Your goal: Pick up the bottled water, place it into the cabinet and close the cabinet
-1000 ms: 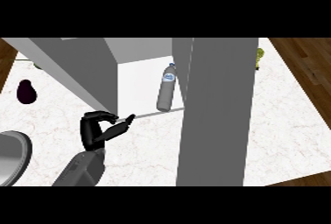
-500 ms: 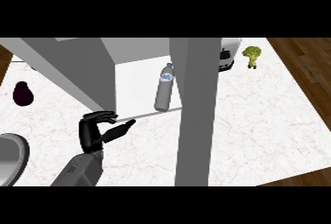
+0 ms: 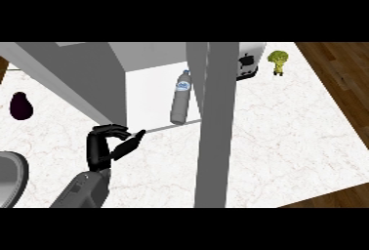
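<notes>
White marble with thin grey veins covers the desk [image 3: 288, 127], and it fills most of the picture. Brown wooden floor boards [image 3: 338, 73] show past the desk's edge at the upper right and the lower right corner.

A grey cabinet [image 3: 79, 68] stands on the desk in the upper middle, with a white inside. The clear plastic water bottle with a blue cap and a blue label [image 3: 180, 97] stands inside the cabinet, near its front edge, a bit tilted. A tall grey cabinet door [image 3: 215, 127] runs from the top of the picture down to the bottom, just right of the bottle, seen almost edge on.

The black left hand [image 3: 107, 146] on its grey forearm comes up from the lower left. Its fingers are curled over and the thumb sticks out to the right; it holds nothing. It is low and left of the bottle, apart from it, near the cabinet's lower front corner. The right hand cannot be seen.

A dark purple eggplant [image 3: 22, 106] lies on the desk at the left edge. A grey round bowl rim [image 3: 14, 171] shows at the lower left edge. A green broccoli piece [image 3: 276, 60] stands at the upper right, next to a white and black appliance [image 3: 249, 61] behind the door.
</notes>
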